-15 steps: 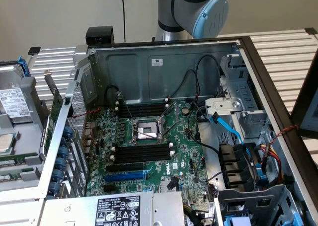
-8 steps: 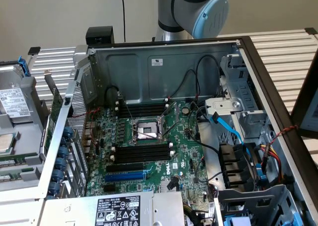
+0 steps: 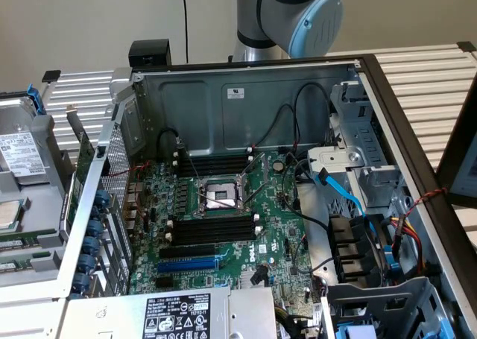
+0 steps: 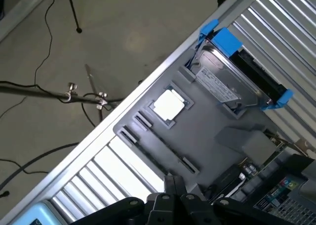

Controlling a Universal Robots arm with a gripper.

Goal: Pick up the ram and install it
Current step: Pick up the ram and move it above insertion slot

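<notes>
Since nothing is picked up yet, I see the gripper [image 4: 174, 181] with jaws closed and empty, above the parts tray [image 4: 207, 141] at nine o'clock of the case [image 3: 201, 108].

Open computer case [image 3: 201, 108] holds a green motherboard [image 3: 277, 227]; CPU socket [image 3: 221, 195] at its centre, blue expansion slot [image 3: 195, 264] at six o'clock from the socket, robot arm [image 3: 294, 15] at twelve o'clock.

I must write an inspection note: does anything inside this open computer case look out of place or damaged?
No damage or spill shows. The processor socket sits bare, with no cooler on it, and the black memory slots beside it look empty. A blue cable curves loosely at the exterior view's right.
</notes>
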